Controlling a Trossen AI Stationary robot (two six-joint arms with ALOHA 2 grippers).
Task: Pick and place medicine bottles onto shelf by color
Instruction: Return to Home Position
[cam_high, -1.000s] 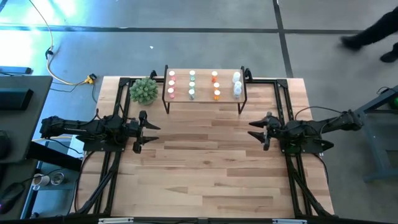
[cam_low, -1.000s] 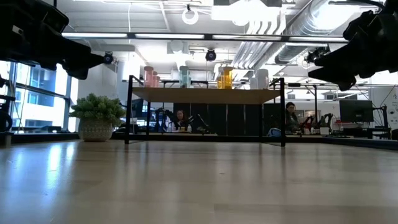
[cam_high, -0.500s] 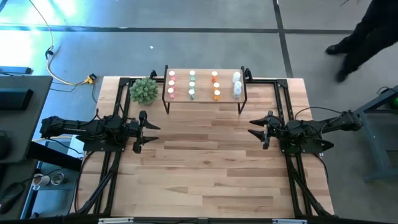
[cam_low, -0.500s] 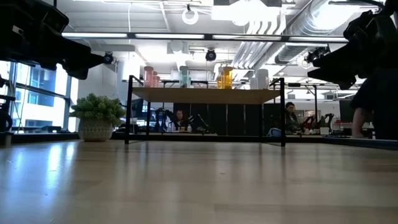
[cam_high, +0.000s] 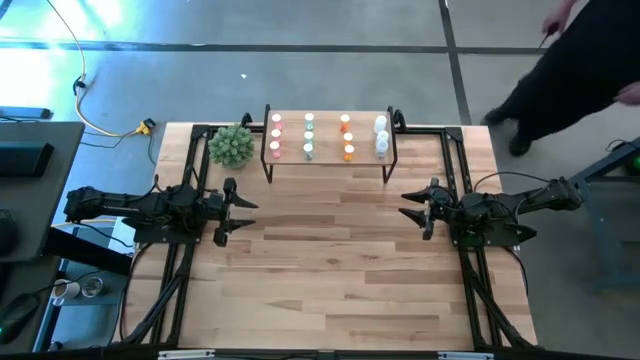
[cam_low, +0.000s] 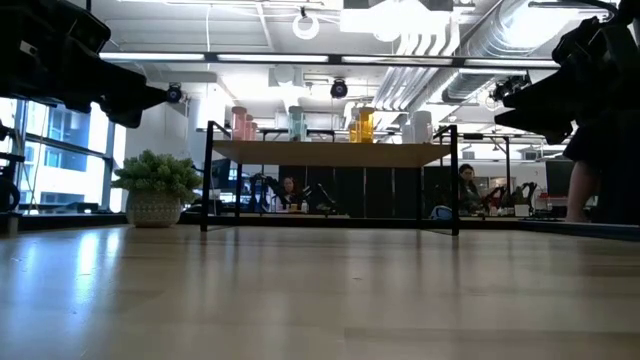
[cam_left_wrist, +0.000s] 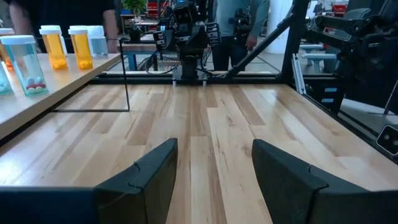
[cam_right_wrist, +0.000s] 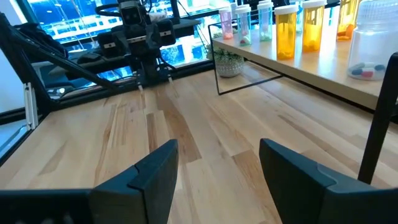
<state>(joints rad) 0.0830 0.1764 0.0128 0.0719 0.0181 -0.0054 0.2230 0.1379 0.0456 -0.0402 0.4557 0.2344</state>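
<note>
The shelf (cam_high: 330, 166) stands at the table's far middle on thin black legs. On its wooden top stand the medicine bottles in colour columns: pink (cam_high: 276, 136), green (cam_high: 308, 136), orange (cam_high: 346, 138) and clear (cam_high: 381, 137). They also show in the low view (cam_low: 330, 126). My left gripper (cam_high: 244, 211) is open and empty at the table's left, above the table. My right gripper (cam_high: 410, 211) is open and empty at the table's right. Both point toward the table's middle.
A small potted plant (cam_high: 231, 146) stands left of the shelf. Black frame rails (cam_high: 190, 250) run along both table sides. A person in dark clothes (cam_high: 570, 70) walks past beyond the table's far right corner. Bare wooden tabletop (cam_high: 330, 260) lies between the grippers.
Both arms have kept still. The person beyond the table's far right corner has walked closer to the table.
</note>
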